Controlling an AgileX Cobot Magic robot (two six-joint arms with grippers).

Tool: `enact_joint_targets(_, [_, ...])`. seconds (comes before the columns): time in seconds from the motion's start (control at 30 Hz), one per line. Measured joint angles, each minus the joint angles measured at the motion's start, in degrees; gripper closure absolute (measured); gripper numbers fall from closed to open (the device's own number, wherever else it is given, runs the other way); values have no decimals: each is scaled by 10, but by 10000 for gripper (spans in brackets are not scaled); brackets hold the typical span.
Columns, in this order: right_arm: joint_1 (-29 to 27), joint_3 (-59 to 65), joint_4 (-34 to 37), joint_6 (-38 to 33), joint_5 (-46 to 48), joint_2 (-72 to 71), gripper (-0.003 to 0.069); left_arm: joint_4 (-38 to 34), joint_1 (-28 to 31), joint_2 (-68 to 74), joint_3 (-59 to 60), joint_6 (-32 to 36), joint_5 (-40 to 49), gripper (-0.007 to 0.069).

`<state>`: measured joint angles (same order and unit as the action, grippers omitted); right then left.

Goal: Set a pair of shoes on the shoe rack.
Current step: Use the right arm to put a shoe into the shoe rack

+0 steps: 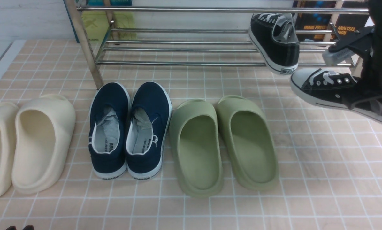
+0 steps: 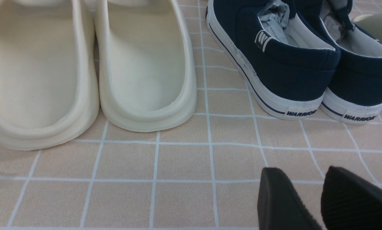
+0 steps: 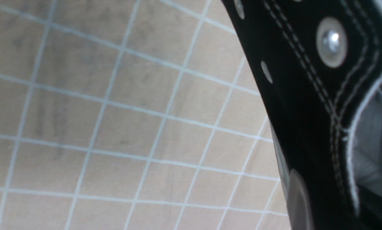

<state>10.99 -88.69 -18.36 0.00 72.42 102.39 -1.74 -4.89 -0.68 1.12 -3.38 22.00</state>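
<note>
One black lace-up sneaker lies tilted on the bars at the right end of the silver shoe rack, heel toward me. The other black sneaker hangs just in front of the rack's right end, white toe pointing left and lifted off the tiled floor. My right gripper is shut on its side wall near the collar. In the right wrist view that sneaker's black canvas and eyelets fill the right side, with one grey finger pad pressed against it. My left gripper hovers low over bare tiles, jaws slightly apart and holding nothing.
On the floor in front of the rack stand cream slides, navy slip-ons and olive-green slides in a row. The left wrist view shows the cream slides and the navy heels. Books stand behind the rack.
</note>
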Motion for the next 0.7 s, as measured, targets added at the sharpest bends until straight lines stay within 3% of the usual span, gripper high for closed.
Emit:
enact_joint_targets(0.17, [-34,-4,24,33,-3,-3,662,0,0,0,0,0,0,385])
enact_joint_targets(0.43, [-33,-6,73,15,-7,-10,662,0,0,0,0,0,0,385])
enact_joint_targets(0.7, [-27,-6,48,6,-5,-15,662,0,0,0,0,0,0,385])
